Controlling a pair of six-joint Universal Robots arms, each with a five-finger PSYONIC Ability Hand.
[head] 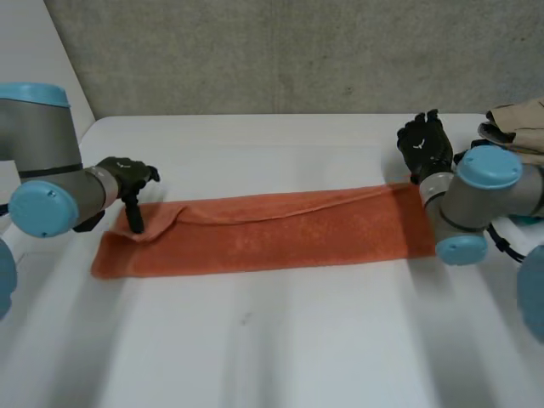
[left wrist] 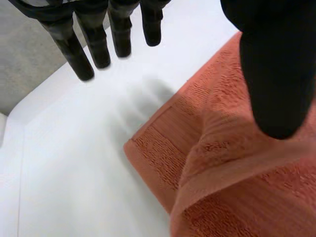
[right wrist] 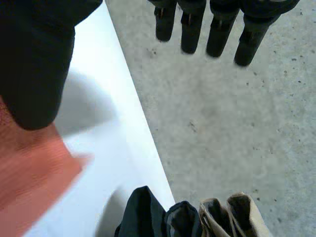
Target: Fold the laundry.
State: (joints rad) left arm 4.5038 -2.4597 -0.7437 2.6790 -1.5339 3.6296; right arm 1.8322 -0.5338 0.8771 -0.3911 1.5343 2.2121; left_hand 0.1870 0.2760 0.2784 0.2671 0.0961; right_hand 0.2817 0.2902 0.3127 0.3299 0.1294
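My head camera sits behind and between the arms, looking down across the white table (head: 272, 340) toward the grey wall (head: 280, 51) at 12 o'clock. The left wrist camera looks along the left hand (left wrist: 276, 74), close above the end of the orange towel (left wrist: 237, 187) that the head view has at 9 o'clock. The right wrist camera looks past the right hand (right wrist: 34, 64), sharing the towel's 3 o'clock end and the clothes pile (right wrist: 232, 217).

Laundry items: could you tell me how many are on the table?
3: orange towel mid-table; beige garment and dark garment together by the right arm; more may be hidden.
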